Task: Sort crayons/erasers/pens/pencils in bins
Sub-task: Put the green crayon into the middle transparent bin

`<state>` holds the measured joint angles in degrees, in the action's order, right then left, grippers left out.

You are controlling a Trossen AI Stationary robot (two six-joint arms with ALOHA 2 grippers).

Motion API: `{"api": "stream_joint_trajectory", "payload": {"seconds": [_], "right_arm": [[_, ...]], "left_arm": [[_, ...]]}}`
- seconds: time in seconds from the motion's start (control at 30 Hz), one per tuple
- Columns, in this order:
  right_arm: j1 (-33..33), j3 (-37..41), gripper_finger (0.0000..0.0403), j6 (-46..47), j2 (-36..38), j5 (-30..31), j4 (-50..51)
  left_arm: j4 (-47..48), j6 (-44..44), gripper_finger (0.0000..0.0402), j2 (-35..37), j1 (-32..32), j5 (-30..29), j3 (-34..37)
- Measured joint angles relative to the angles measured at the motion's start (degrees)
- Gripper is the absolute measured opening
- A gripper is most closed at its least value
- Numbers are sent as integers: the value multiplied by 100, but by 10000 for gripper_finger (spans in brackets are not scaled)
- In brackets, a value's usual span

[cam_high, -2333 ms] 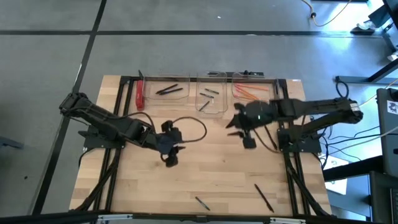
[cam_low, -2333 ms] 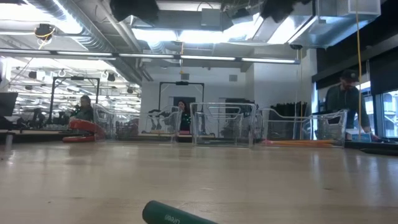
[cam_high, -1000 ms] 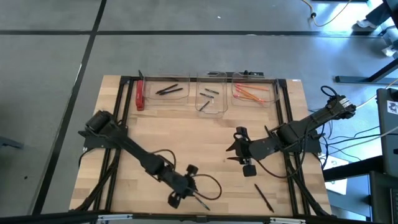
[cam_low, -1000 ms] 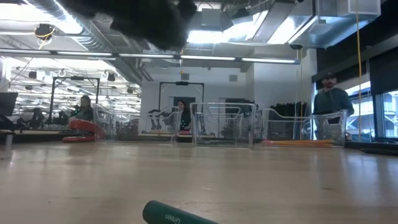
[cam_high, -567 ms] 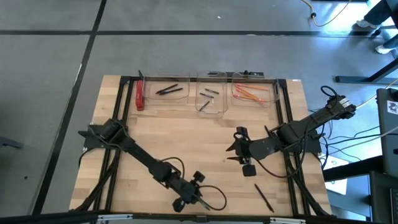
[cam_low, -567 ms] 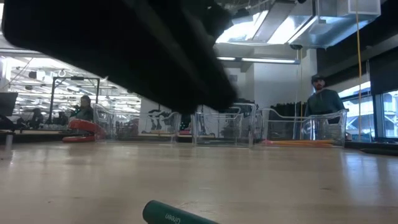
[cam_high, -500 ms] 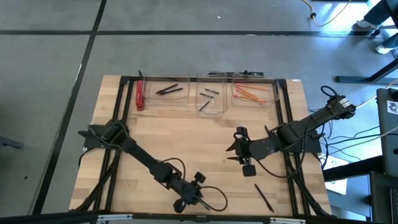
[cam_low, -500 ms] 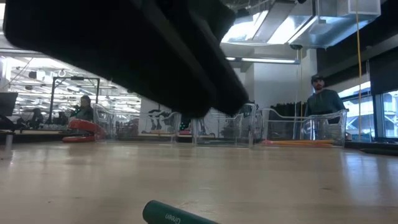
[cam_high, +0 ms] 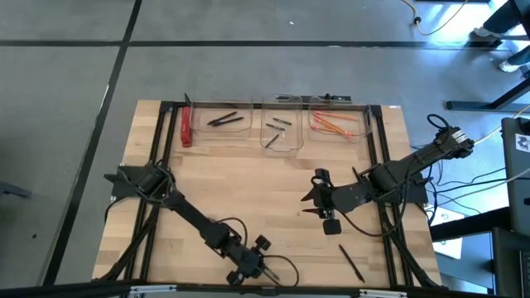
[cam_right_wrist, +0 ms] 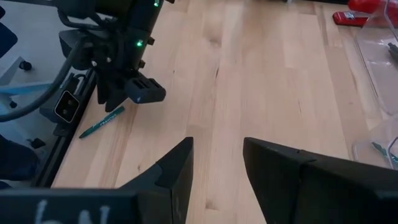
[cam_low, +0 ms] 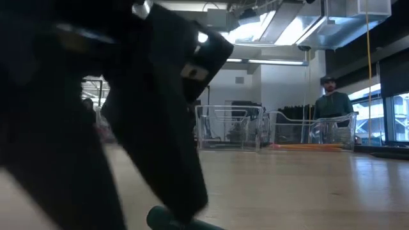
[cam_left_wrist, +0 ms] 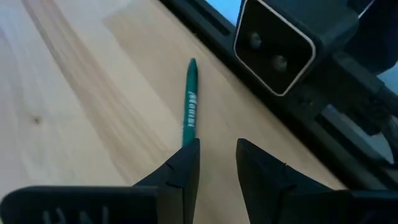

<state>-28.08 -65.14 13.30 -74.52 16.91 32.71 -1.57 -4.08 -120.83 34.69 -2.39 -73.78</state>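
Note:
A green crayon [cam_left_wrist: 189,104] lies flat on the wood at the table's near edge; it also shows in the low view [cam_low: 171,221] and the right wrist view [cam_right_wrist: 102,121]. My left gripper [cam_left_wrist: 217,165] is open, low over the table [cam_high: 258,263], with its fingertips just short of the crayon's near end. My right gripper [cam_high: 308,200] hangs open and empty over the table's right middle [cam_right_wrist: 217,162]. A black pen [cam_high: 352,263] lies on the table near the front right. Three clear bins stand along the far edge.
The left bin [cam_high: 225,121] holds black pens, the middle bin [cam_high: 280,128] short dark sticks, the right bin [cam_high: 335,124] orange pencils. A thick red bar [cam_high: 186,126] lies left of the bins. A black frame rail [cam_left_wrist: 292,118] runs along the near edge beside the crayon. A person stands beyond the table [cam_low: 332,102].
My left gripper has gone toward the table's near edge and down toward the green crayon, and now fills the left of the low view. The crayon has stayed where it was.

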Motion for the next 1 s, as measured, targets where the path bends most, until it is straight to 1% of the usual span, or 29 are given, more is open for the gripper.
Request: {"api": "stream_joint_trajectory", "payload": {"seconds": [0.27,0.47,0.73,0.87,1.0], "right_arm": [[0,0,142,-2,0,0,-2],[0,0,142,-2,0,0,-2],[0,0,142,-2,0,0,-2],[0,0,142,-2,0,0,-4],[0,0,142,-2,0,0,-4]], "left_arm": [[-97,69,98,-41,-25,-287,-5],[-109,-234,98,-29,-21,-284,-119],[-104,-253,98,-24,-197,-294,-184],[-58,-259,98,-54,-305,-105,-184],[-45,-261,98,-68,-333,-87,-182]]}}
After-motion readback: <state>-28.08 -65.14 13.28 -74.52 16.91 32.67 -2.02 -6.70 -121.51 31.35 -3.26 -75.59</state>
